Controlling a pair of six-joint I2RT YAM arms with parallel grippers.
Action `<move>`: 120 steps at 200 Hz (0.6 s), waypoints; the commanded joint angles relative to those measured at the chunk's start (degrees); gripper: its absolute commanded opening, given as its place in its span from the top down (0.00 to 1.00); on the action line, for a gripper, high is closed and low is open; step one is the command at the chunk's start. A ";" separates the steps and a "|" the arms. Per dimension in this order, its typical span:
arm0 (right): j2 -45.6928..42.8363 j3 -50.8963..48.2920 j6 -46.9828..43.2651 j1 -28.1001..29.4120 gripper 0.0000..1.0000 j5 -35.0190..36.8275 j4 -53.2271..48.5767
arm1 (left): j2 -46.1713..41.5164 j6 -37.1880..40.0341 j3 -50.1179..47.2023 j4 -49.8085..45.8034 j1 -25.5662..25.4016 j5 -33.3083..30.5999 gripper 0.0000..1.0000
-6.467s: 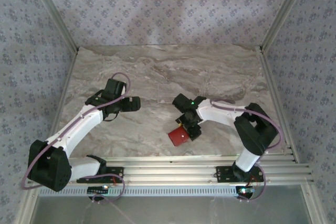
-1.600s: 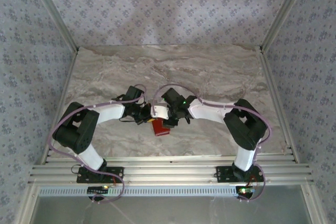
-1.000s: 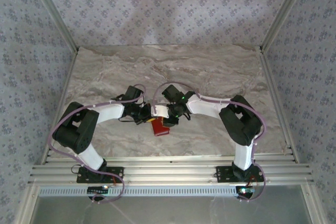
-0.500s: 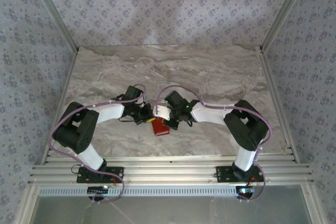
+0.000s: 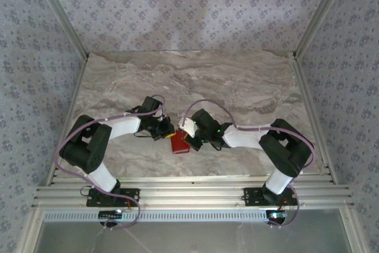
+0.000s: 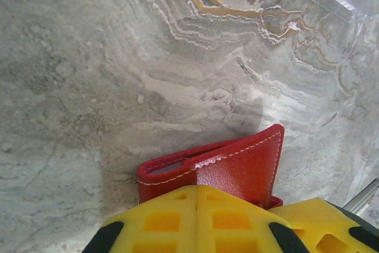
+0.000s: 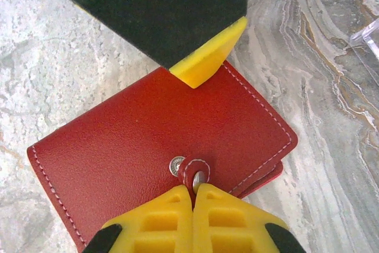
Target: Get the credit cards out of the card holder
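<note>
Both arms bent inward, claws (image 6: 197, 205) (image 7: 193, 197) (shut) pinching card holder (image 5: 179, 143).

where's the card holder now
In the top view the card holder is at the front middle of the table, gripped by the left tool and right tool.

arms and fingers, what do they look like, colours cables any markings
The left arm and right arm have white links between bulky black joints, each trailed by a looping lilac cable. The right arm shows a small green light. The fingers are bright yellow blocks with square recesses and black bases.
</note>
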 commanded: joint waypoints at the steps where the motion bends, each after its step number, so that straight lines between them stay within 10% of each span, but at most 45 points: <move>1: -2.80 -0.52 5.98 0.72 0.88 2.10 -0.54 | 1.03 2.97 1.97 -5.80 0.13 -2.83 1.00; 26: -4.64 0.66 12.55 1.01 0.55 5.57 -4.27 | -0.74 4.53 4.31 -7.74 -0.21 -3.18 0.99; 120: 6.98 25.87 40.19 2.68 0.51 9.54 -35.89 | -11.71 6.20 5.22 -12.48 2.20 -7.91 0.71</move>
